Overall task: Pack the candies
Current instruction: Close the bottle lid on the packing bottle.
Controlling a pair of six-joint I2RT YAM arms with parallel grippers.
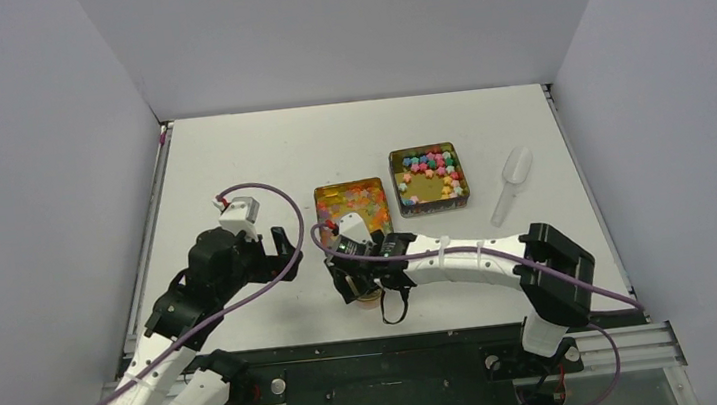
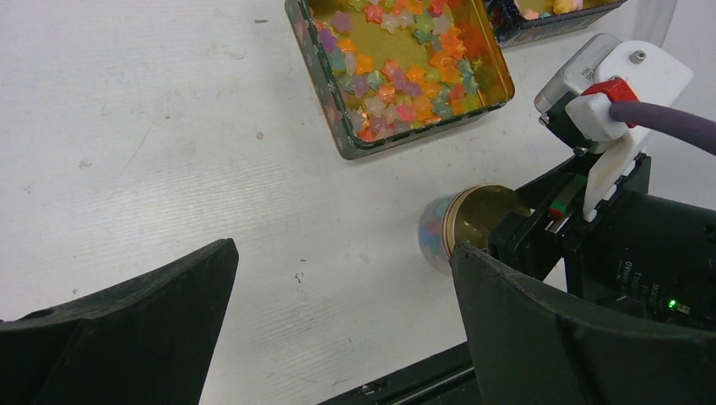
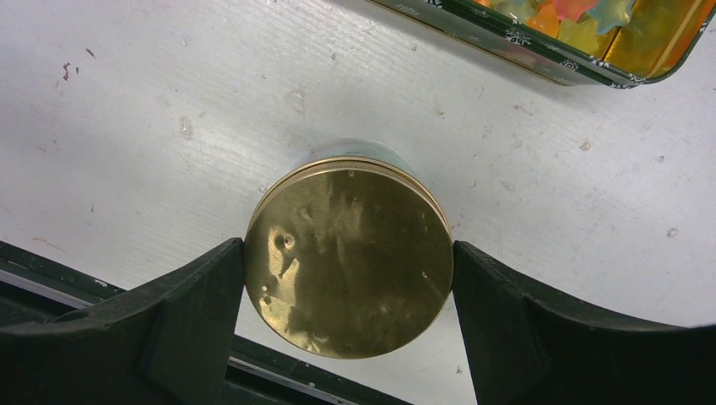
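Note:
The glossy translucent candies [image 1: 352, 201] lie in a square gold tin [image 1: 376, 183]; they also show in the left wrist view [image 2: 397, 72]. The opaque candies [image 1: 431, 167] lie in a second tin [image 1: 461, 192] to its right. A small clear jar [image 2: 432, 236] with candies inside stands near the front edge, capped by a gold lid [image 3: 348, 257]. My right gripper [image 3: 348, 274] is shut on the lid, a finger touching each side. My left gripper [image 2: 346, 325] is open and empty above bare table, left of the jar.
A clear plastic scoop [image 1: 513, 182] lies right of the tins. The table's front edge and black rail [image 1: 380, 346] run just below the jar. Grey walls enclose the table on three sides.

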